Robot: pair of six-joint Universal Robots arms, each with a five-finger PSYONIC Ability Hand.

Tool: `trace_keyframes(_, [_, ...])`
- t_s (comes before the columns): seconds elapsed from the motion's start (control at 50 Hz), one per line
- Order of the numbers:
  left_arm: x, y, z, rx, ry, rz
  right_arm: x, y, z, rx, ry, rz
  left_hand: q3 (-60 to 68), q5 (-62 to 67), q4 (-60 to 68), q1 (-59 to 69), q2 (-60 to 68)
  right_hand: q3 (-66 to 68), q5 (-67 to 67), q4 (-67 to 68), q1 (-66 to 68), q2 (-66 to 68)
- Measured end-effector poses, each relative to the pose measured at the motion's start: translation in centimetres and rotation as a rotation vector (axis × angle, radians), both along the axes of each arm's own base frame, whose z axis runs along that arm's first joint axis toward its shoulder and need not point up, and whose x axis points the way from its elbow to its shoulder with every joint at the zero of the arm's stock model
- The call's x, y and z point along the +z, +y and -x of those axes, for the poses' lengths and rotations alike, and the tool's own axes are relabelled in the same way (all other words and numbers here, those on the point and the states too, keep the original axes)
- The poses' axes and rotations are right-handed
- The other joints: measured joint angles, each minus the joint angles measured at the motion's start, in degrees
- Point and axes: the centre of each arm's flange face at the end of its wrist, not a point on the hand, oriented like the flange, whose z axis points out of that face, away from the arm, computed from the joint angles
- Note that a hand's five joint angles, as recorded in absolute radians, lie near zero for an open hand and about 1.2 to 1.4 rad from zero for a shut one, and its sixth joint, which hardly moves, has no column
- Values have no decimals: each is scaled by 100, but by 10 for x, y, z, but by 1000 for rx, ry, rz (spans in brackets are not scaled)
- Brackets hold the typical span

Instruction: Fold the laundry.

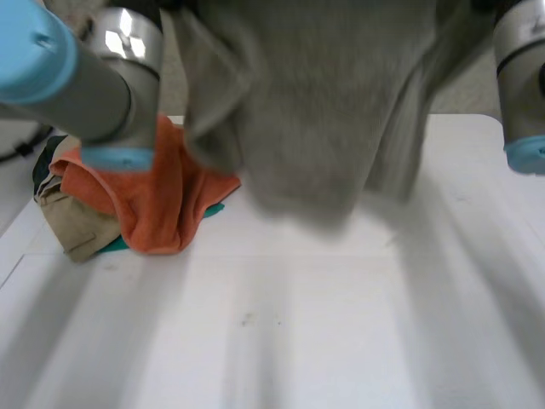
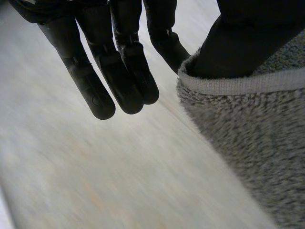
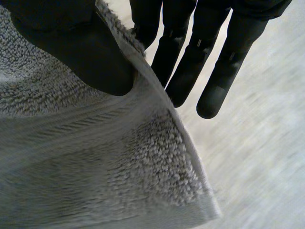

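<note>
A: The grey terry-cloth towel (image 1: 315,111) is up off the white table (image 1: 298,332), hanging at twelve o'clock between the two arms, its lower end drooping free above the far half of the tabletop.

B: Both hands are on it. The left hand (image 2: 131,67), seen from its own wrist, has its thumb pressed on the towel's hemmed edge with one finger behind. That's a pinch, and the other fingers stick out straight, holding nothing.

A: Same on the other side. The right hand (image 3: 228,71) has its thumb on the hem and a finger tucked behind the cloth, the rest straight and free.

B: So I'd judge the held edge runs roughly nine to three, left hand to right, with the long axis dropping from it toward six o'clock.

A: Agreed, and neither hand is nearer, since they share that edge. My guess is the next job is laying it flat, and the bare stretch of table lies at six o'clock from the hanging end.

B: It looks bunched, with folds down its three o'clock side, so the hands probably need to spread first.

A: Watch nine o'clock too. A heap with an orange cloth (image 1: 162,204) and a tan cloth (image 1: 77,226) sits just beside the towel's hanging edge.
</note>
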Motion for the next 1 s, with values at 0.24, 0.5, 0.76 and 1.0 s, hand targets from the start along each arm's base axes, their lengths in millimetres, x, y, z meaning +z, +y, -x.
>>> trace_keyframes(0.24, [-26, 34, -16, -9, -116, -219, -15, 19, -3, 77, 64, -65, 0, 84, 0, 0, 0, 0, 25, 7, 52, 0])
trace_keyframes(0.5, [-183, 96, -42, -27, -388, -710, -179, 69, 18, 138, 246, -706, -151, -9, -129, -83, -155, 3, 25, 8, 52, 0])
trace_keyframes(0.76, [-241, 92, -47, -66, -420, -807, -217, 65, 40, 109, 216, -792, -4715, -4597, -4821, -4500, -4750, 4, 26, 8, 52, 0])
trace_keyframes(1.0, [-217, 66, -86, -120, -281, -816, -213, 53, 52, 78, 168, -794, -4545, -4320, -4609, -4331, -4575, 4, 25, 8, 52, 0])
